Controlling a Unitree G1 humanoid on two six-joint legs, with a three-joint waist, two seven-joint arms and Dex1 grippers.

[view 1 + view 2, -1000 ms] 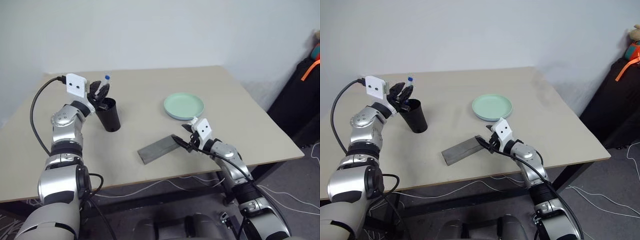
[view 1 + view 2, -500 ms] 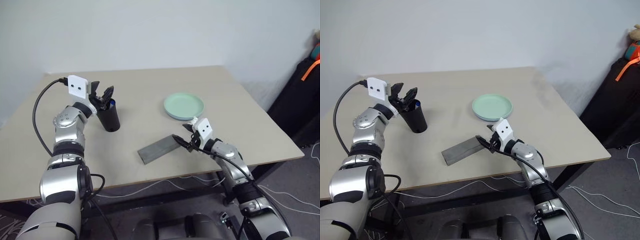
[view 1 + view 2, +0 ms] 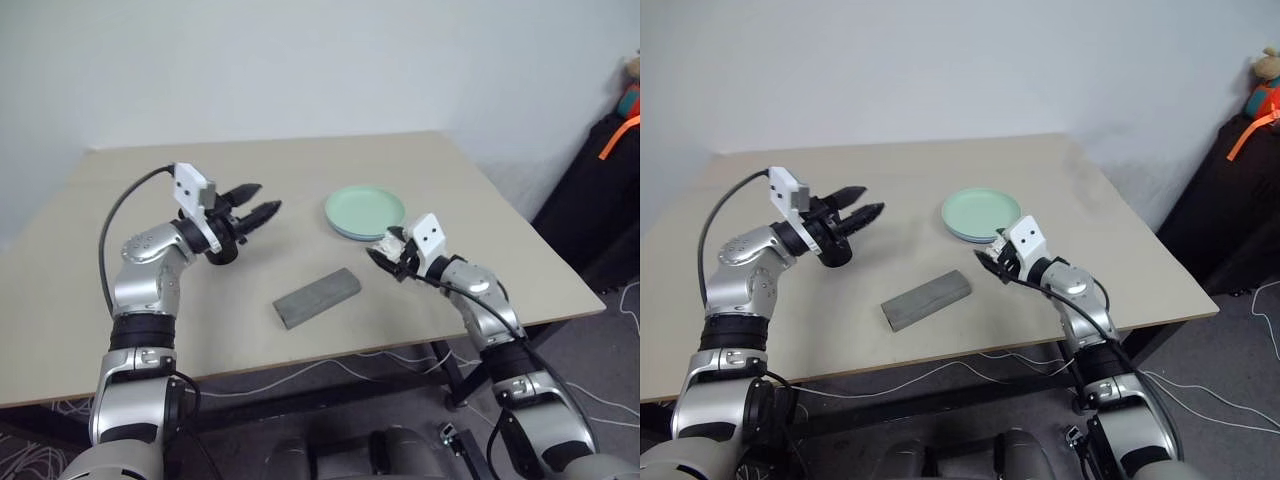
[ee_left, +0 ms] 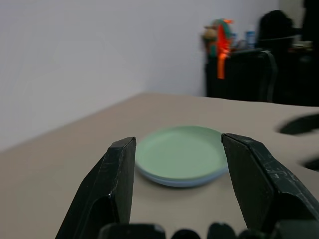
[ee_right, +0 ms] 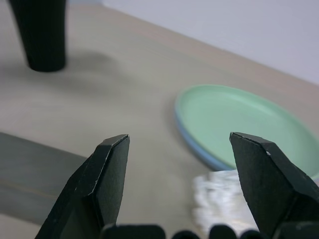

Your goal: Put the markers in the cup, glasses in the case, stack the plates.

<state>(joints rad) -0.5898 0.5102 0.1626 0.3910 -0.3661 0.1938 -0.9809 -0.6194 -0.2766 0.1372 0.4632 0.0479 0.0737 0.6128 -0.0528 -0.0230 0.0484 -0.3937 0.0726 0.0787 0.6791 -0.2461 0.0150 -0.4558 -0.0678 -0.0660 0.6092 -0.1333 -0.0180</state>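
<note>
On the tan bench (image 3: 480,200), both arms hang empty above the work. The real hazard now lies near the right gripper (image 3: 388,258), where a small white lumpy wad (image 5: 219,201) sits just beside the stacked plates (image 3: 365,212): a careless sweep of that arm could, by my reckoning, drag the wad or shove the mint green plate off the light blue one beneath it. A second risk is the left forearm, which crosses in front of the black cup (image 3: 835,252); a swing back toward it might tip the cup over. The left gripper (image 3: 255,201) reaches out level over the bench, aimed across toward the plates, its jaws parted about halfway and holding nothing. The right gripper points across toward the left and slightly down, poised close to the near rim of the plates, its jaws spread wide and likewise empty. The grey case (image 3: 317,297) lies closed near the front edge, between the two arms and touched by neither. Whether the markers are inside the cup, or the glasses inside the case, cannot be told from here.
</note>
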